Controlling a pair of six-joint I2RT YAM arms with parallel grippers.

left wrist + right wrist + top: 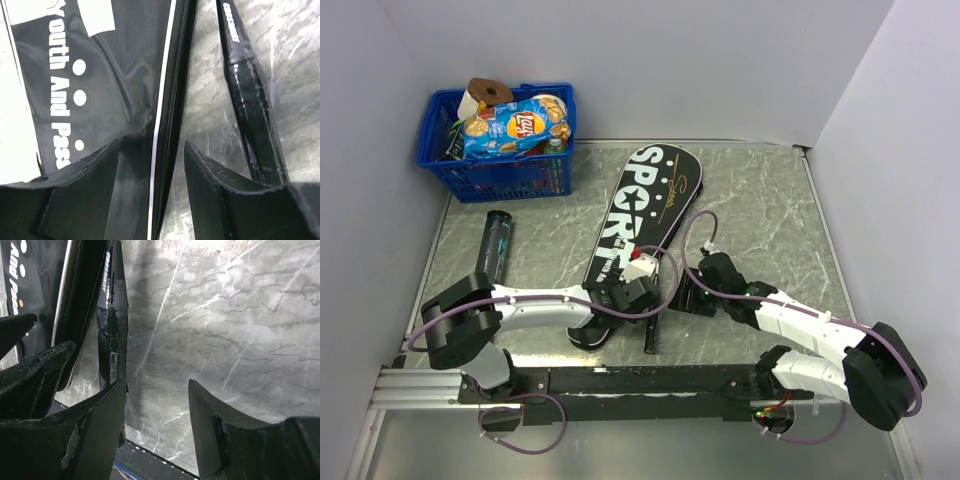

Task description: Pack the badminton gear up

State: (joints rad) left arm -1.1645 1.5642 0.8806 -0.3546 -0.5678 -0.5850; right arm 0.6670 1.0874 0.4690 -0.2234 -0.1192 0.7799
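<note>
The black racket cover [645, 215] lettered "SPORT" lies slanted mid-table. My left gripper [633, 296] is open at its narrow near end; in the left wrist view the cover [100, 85] fills the left side, and its zipped edge runs between the open fingers of the gripper [152, 150]. A black racket handle [653, 330] sticks out beside the cover, and also shows in the left wrist view [255, 115]. My right gripper [694, 290] is open and empty just right of that handle [112, 325], over bare table [157, 385]. The dark tube [498, 240] lies at the left. Racket heads and shuttlecocks are hidden.
A blue basket [500, 140] of snacks stands at the back left corner. White walls close the table on three sides. The dark mounting rail [650, 378] runs along the near edge, just below the right gripper [150, 465].
</note>
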